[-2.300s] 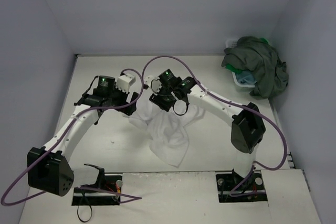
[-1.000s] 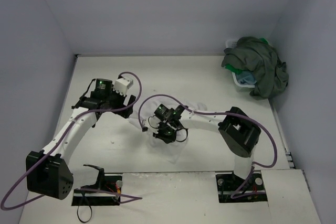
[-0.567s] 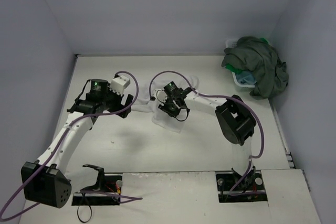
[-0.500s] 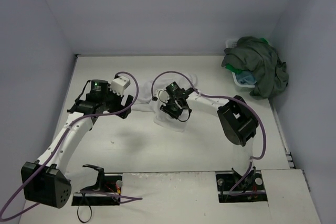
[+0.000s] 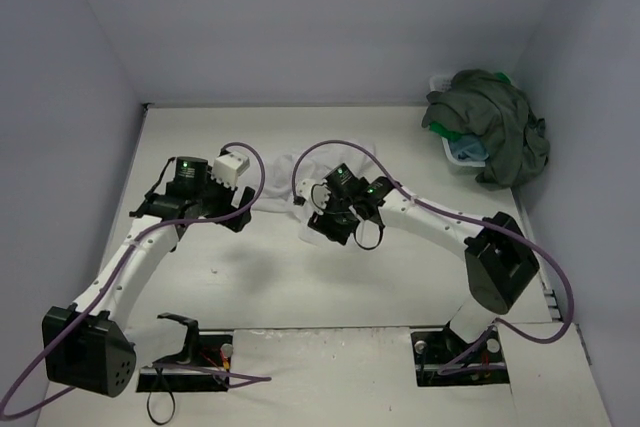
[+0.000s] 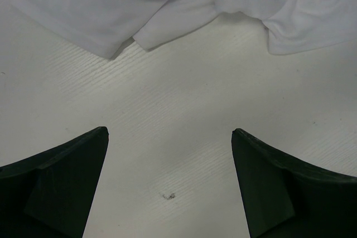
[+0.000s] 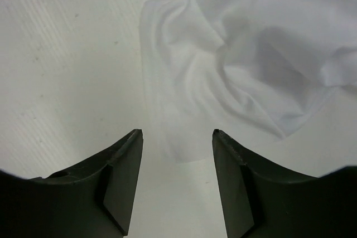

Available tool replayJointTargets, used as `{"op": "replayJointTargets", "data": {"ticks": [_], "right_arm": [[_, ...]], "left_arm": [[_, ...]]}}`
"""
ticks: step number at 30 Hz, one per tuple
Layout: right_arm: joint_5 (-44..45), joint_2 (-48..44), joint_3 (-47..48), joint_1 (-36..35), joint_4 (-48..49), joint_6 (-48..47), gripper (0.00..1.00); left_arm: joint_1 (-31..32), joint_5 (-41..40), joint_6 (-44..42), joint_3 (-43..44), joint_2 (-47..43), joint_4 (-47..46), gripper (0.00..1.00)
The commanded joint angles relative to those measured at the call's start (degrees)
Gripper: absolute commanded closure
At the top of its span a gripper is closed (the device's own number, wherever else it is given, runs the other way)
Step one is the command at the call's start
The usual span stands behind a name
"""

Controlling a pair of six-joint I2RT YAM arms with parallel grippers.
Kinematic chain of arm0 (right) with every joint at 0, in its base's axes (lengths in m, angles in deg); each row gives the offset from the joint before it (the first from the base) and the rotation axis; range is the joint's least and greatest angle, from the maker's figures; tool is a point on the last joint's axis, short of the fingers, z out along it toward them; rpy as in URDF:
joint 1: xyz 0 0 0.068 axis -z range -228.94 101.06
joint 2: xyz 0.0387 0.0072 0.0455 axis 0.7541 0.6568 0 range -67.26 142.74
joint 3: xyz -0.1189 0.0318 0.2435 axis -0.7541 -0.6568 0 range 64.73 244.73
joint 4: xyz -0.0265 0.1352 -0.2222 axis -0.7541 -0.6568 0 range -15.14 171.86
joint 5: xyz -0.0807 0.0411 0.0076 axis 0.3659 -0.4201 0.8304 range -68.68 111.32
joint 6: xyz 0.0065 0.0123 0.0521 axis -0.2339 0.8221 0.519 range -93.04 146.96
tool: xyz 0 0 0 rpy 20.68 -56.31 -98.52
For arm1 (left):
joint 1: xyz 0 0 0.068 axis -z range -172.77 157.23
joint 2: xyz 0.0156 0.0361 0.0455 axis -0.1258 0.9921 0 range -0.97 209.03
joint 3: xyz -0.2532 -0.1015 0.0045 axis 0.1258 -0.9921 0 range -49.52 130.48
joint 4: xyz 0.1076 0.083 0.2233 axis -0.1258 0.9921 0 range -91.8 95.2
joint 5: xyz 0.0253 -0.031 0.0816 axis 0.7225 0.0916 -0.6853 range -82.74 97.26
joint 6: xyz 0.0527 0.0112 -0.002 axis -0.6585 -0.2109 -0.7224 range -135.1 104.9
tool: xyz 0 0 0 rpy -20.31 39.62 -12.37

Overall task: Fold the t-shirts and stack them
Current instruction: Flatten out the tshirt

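Note:
The white t-shirt point(image 5: 283, 175) lies crumpled on the table's middle, partly hidden under both arms. In the right wrist view its folded edge point(image 7: 184, 110) reaches just ahead of my fingertips. My right gripper point(image 7: 176, 132) is open low over it and holds nothing; from above it point(image 5: 327, 224) sits at the shirt's near side. My left gripper point(image 6: 168, 132) is wide open over bare table, and the shirt's hem point(image 6: 111, 15) lies beyond its fingers. From above it point(image 5: 238, 213) is at the shirt's left. A dark olive-grey t-shirt point(image 5: 495, 122) is piled at the back right, with green point(image 5: 505, 77) and light blue point(image 5: 466, 151) cloth showing under it.
The white slatted basket point(image 5: 440, 81) under the pile stands in the back right corner against the walls. Purple cables point(image 5: 330, 147) loop above both wrists. A small dark mark point(image 6: 169, 195) is on the table between the left fingers.
My right gripper has opened and let go of the white shirt. It carried the cloth towards the back, then drew away a little. The left gripper stayed open and barely moved.

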Motion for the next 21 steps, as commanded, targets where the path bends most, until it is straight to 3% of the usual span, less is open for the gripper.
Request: {"op": "replayJointTargets", "data": {"ticks": [1, 10, 21], "right_arm": [[-1.2, 0.1, -2.9, -1.2, -2.9, -1.0, 0.49], [2.3, 5.5, -5.5, -1.6, -2.9, -2.1, 0.44], [3.1, 8.5, -6.6, -0.8, -0.9, -3.0, 0.48]], "left_arm": [[-0.2, 1.1, 0.3, 1.0, -0.5, -2.4, 0.14], [-0.2, 0.7, -0.6, 1.3, 2.6, -3.7, 0.14], [-0.2, 2.0, -0.5, 1.8, 8.1, -7.2, 0.14]]}}
